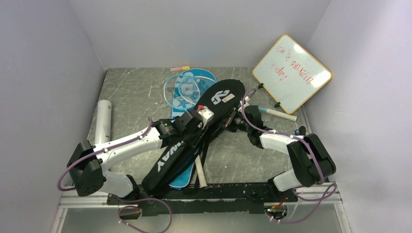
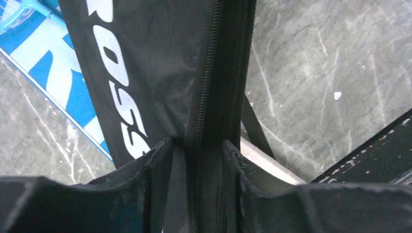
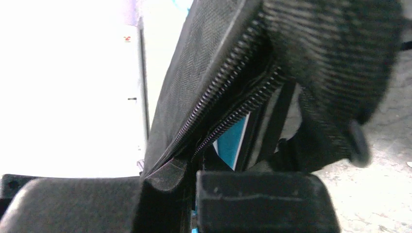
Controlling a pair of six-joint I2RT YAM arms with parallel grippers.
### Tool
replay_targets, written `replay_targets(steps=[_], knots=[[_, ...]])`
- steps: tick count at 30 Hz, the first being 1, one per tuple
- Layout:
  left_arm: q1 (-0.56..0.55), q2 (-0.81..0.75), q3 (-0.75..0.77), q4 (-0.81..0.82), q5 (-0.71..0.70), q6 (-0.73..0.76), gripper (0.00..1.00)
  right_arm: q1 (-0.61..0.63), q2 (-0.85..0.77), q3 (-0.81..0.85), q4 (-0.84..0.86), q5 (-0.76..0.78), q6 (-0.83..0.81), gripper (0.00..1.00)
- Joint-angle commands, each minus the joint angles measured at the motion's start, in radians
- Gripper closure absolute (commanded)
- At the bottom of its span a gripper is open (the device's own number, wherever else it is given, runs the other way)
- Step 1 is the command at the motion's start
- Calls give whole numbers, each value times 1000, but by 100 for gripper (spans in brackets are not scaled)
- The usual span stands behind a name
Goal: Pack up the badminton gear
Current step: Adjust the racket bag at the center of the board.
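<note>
The black bag [image 1: 221, 97], white-lettered, lies diagonally across the blue bag [image 1: 181, 178]. Two light-blue rackets [image 1: 185, 89] rest at the far end, on the blue bag. My left gripper [image 1: 197, 121] is at the black bag's middle. In the left wrist view its fingers [image 2: 197, 145] stand apart on either side of the black bag's [image 2: 145, 63] zipper edge, with the blue bag [image 2: 48, 63] behind. My right gripper [image 1: 232, 120] is at the bag's right side. Up close it [image 3: 192, 167] is shut on the black bag's [image 3: 204, 73] zipper edge, beside a black strap [image 3: 330, 58].
An orange-rimmed whiteboard [image 1: 293, 73] leans at the back right, with a racket's white handle in front of it. A long white tube [image 1: 103, 121] lies along the left wall. A white bar [image 1: 199, 171] sticks out from under the bags toward the black base rail [image 1: 228, 189].
</note>
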Motion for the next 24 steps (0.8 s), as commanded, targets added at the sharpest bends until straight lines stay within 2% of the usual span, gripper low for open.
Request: replay_targets(steps=[1,5,13,18,21,24], knots=[[1,-22,-3,63,69,30,47,6,-69,63,-27,-27,-8,100],[-1,-5,-3,58,71,41,34,6,-75,77,-37,-43,-2,100],[-85,40,23,32,-36,26,24,6,-77,109,-50,-70,14,100],[-148,97,40,1,-184,-27,19,6,-87,120,-60,-79,23,100],[-183,122,53,-33,-341,-77,20,6,-90,122,-66,-82,28,100],[-236,166,92,-116,-575,-145,24,6,-93,118,-61,-87,43,100]])
